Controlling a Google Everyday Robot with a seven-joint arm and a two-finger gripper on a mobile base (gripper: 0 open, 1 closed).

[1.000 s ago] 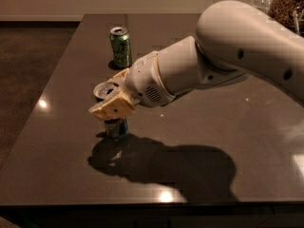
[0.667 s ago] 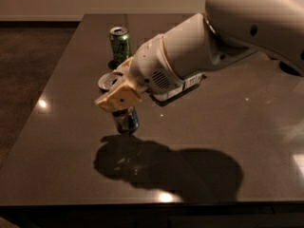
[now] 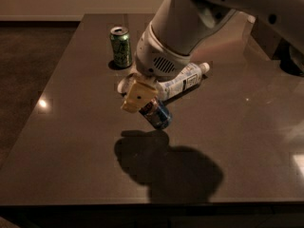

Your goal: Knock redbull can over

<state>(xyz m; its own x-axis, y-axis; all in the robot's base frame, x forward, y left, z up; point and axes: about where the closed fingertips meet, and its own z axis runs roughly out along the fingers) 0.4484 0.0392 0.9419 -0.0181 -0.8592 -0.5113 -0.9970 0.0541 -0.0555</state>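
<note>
At frame centre the gripper (image 3: 137, 98) holds the tilted redbull can (image 3: 156, 115) off the table; once down, the can could roll into the bottle (image 3: 183, 81).

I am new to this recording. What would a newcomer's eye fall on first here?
First, the big white robot arm reaching down from the upper right, its yellowish tool over the middle of the dark table. Right at the tool, the redbull can is strongly tilted, with a heavy shadow in front of it. Behind them, a green can stands upright and a clear plastic bottle lies on its side.
</note>
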